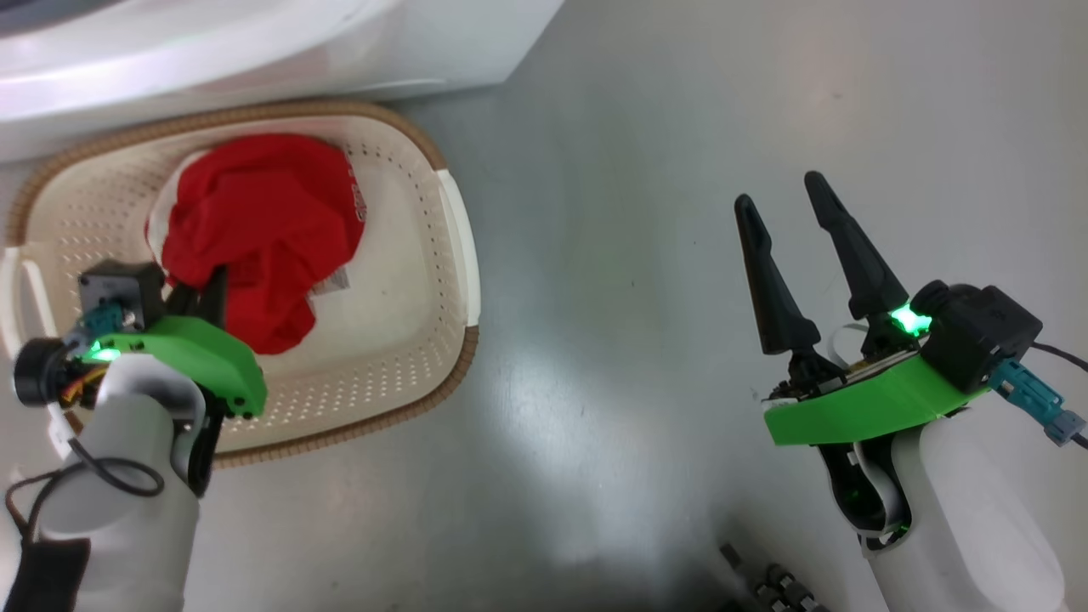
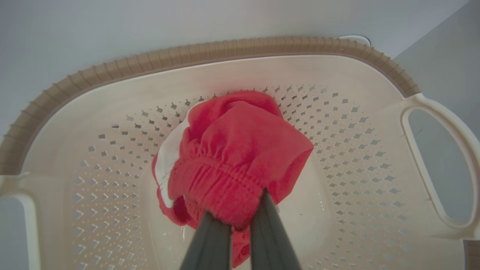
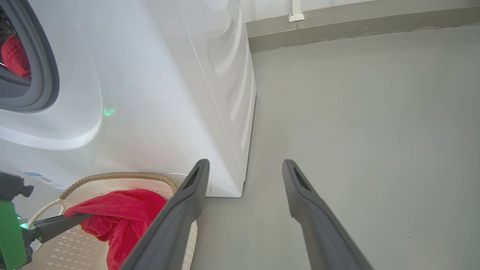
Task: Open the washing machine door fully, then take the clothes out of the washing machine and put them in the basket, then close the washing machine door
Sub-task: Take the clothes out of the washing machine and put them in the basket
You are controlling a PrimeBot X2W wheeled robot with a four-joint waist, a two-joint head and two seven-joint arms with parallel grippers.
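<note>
Your left gripper [image 2: 240, 210] is right up at the lens, both dark fingers [image 2: 210, 243] pinched together on a bunched fold of the clothes [image 2: 240, 150], elastic band and all, no gap between the tips beyond the cloth itself. Bright red fabric, white patch showing on one side, and it hangs from that grip down inside the basket [image 2: 112, 105]. From the right wrist view you can see the garment draping off the finger into the cream tub; whether it touches the bottom, you can't tell.

Over to your right gripper [image 1: 782, 191]: fingers spread wide, nothing between them, hovering over bare grey floor [image 1: 637, 255], well apart from the basket.

Moving outward, the basket sits on the floor just in front of the washing machine [image 3: 150, 93], brown rim close to the white front panel. Up at the edge of the right wrist view, the grey rubber ring [image 3: 47, 75] of the drum mouth is showing, and another red garment [image 3: 13, 56] is lying inside it.
</note>
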